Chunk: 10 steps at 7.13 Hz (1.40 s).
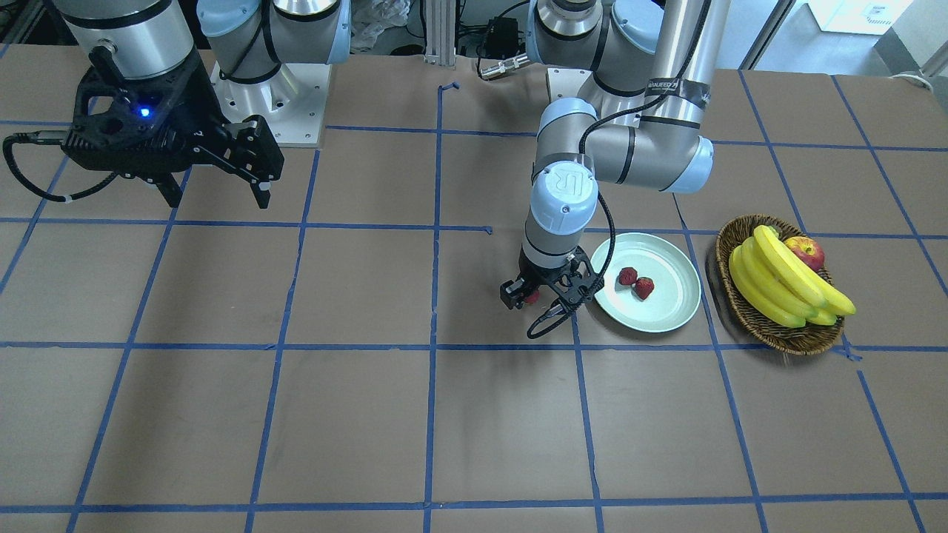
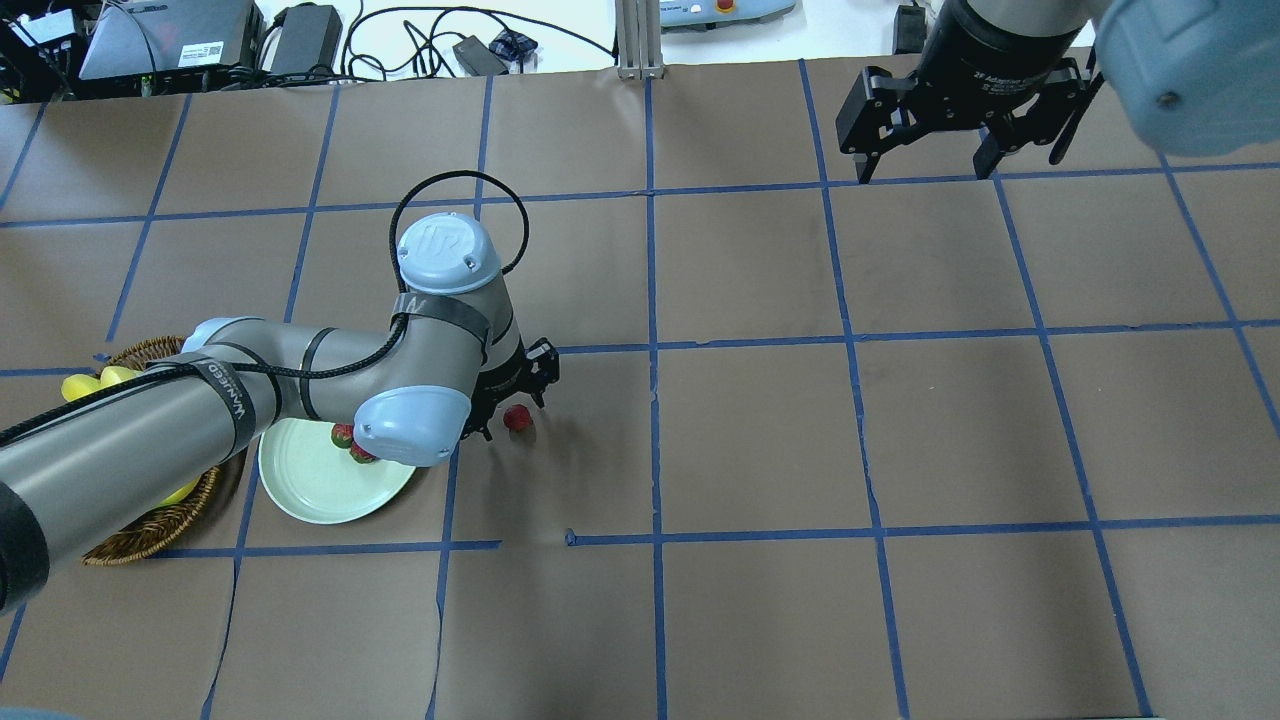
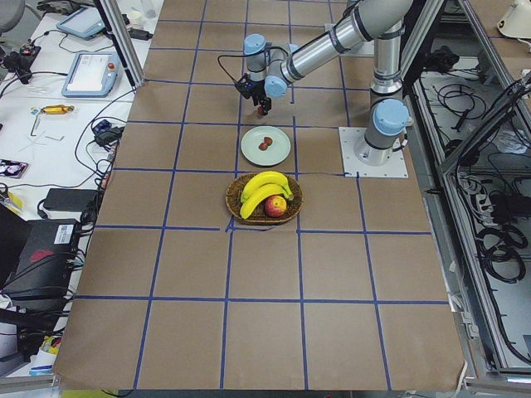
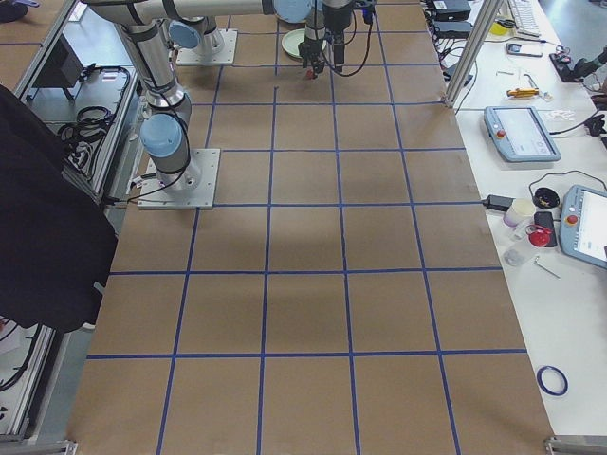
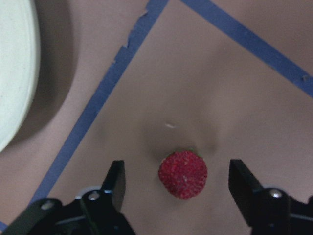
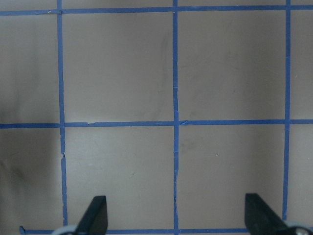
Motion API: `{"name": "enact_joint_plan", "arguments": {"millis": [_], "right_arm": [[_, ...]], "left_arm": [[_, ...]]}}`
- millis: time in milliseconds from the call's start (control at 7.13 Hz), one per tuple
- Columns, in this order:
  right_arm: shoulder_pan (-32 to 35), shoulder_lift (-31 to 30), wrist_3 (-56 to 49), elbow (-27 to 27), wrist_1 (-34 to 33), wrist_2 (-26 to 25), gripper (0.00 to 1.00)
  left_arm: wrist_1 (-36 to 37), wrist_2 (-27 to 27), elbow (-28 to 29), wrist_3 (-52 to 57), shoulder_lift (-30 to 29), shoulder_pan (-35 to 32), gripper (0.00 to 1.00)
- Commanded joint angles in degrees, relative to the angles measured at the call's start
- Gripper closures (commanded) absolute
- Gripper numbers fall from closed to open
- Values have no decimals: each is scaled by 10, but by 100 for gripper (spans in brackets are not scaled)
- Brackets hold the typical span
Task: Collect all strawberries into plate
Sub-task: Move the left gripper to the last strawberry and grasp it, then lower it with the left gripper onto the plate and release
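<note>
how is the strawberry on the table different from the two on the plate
The loose strawberry lies on the brown table paper beside the plate; the two plated strawberries lie inside it. The loose strawberry sits untouched within the open left gripper; the plated strawberries have none around them. The loose strawberry is alone; the plated ones lie close together. All are small and red.

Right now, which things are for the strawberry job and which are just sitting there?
For the job: pale green plate; two strawberries on it; third strawberry, not yet gripped, between the fingers of the open left gripper.

Just lying about: wicker basket holding bananas and an apple; right gripper, open and far off.
</note>
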Motion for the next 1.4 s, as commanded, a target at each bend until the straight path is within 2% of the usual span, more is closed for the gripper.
{"name": "enact_joint_plan", "arguments": {"millis": [0, 140, 281, 561, 701, 842, 1122, 1263], "right_arm": [[0, 0, 0, 0, 0, 0, 0], [0, 0, 0, 0, 0, 0, 0], [0, 0, 0, 0, 0, 1, 0], [0, 0, 0, 0, -1, 1, 0], [0, 0, 0, 0, -1, 1, 0], [0, 0, 0, 0, -1, 1, 0], [0, 0, 0, 0, -1, 1, 0], [0, 0, 0, 0, -1, 1, 0]], "left_arm": [[-1, -1, 1, -1, -1, 0, 76], [0, -1, 2, 2, 2, 0, 91], [-3, 2, 3, 9, 11, 1, 95], [-24, 23, 5, 35, 32, 16, 92], [-60, 66, 5, 60, 46, 39, 92], [-81, 75, 4, 99, 59, 68, 92], [-91, 92, -5, 233, 75, 160, 92], [-90, 97, -11, 315, 77, 233, 92]]}}
